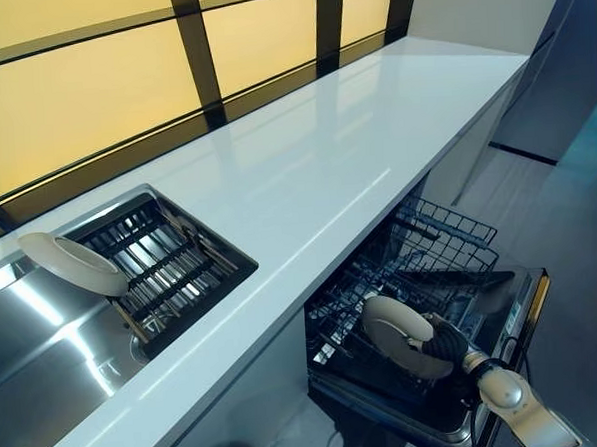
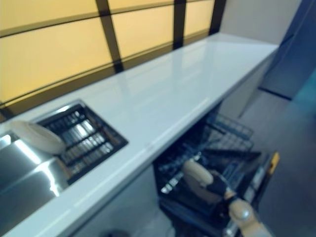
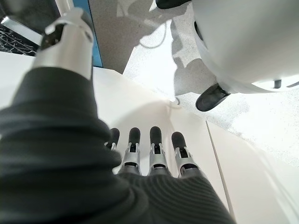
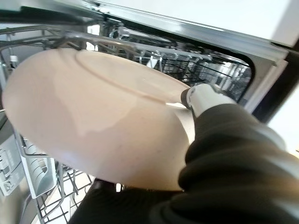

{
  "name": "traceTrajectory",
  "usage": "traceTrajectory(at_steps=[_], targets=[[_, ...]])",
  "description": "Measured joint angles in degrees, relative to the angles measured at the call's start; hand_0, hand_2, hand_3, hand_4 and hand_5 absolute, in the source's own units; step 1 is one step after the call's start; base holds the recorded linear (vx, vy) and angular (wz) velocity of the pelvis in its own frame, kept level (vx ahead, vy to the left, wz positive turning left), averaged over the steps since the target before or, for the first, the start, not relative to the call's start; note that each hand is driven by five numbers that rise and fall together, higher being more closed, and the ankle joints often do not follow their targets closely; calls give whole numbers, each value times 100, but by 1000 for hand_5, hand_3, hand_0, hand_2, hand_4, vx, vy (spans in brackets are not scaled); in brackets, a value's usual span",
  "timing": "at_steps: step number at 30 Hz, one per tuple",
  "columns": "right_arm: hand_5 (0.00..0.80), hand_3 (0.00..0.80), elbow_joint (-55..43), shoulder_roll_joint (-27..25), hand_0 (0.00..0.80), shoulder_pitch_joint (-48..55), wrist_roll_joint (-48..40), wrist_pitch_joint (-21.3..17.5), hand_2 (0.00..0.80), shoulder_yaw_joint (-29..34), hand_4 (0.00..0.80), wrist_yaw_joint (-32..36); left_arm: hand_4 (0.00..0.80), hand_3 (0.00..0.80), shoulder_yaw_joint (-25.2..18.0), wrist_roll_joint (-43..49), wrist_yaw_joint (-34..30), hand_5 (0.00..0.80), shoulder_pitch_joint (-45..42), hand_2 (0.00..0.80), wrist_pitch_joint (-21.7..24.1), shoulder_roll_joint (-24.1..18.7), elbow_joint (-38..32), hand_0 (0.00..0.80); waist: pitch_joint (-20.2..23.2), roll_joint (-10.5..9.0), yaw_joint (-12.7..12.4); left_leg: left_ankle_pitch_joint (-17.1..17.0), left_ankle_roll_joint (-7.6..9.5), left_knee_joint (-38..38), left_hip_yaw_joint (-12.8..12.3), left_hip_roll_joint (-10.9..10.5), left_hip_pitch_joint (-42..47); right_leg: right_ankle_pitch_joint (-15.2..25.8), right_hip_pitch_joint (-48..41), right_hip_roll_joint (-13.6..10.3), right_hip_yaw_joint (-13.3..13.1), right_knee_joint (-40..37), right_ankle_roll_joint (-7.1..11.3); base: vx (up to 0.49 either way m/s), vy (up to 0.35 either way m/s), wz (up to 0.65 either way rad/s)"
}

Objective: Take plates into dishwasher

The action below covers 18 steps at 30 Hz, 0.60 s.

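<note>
At nine o'clock a plate (image 1: 68,263) leans in the sink rack (image 1: 166,265), set into the white table (image 1: 316,172). At five o'clock the right hand (image 1: 440,344) pinches a second plate (image 1: 394,324), apparently tilted, over the dishwasher rack (image 1: 420,257). The left hand (image 3: 149,154) shows best in its wrist view, fingers straight.

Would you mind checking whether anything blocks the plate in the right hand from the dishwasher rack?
Nothing visible does. The right hand holds the round cream plate directly over the pulled-out dark wire dishwasher rack, whose slots beneath appear empty.
</note>
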<state>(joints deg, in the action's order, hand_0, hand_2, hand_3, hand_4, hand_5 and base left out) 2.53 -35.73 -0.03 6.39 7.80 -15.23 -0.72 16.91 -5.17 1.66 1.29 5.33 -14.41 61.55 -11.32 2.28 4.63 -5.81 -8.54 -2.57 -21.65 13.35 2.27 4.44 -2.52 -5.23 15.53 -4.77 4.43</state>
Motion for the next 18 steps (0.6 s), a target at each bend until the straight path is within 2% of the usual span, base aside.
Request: traceTrajectory(at_steps=[2,9,18], targets=[[800,800,186,24,800,-42,161,42,800,-83,800,-137,0,0,20,1,0,0,13,0,-1,39,-2,0,39,37,-87,0,0,-1,7,-4,-3,0,-2,-4,5,0,0,0,0,0],[800,800,451,50,800,-255,602,177,800,-138,800,-277,0,0,36,10,-4,0,32,0,-76,51,-5,0,75,93,-114,-20,25,12,147,-37,-93,-14,-6,-31,92,0,15,10,15,9],[800,800,681,94,800,-380,1111,289,800,-365,800,-323,0,0,37,217,-63,0,100,0,-120,67,-6,0,78,117,-245,-24,34,5,202,-74,-129,-20,-12,-65,151,0,36,-2,-1,2]])
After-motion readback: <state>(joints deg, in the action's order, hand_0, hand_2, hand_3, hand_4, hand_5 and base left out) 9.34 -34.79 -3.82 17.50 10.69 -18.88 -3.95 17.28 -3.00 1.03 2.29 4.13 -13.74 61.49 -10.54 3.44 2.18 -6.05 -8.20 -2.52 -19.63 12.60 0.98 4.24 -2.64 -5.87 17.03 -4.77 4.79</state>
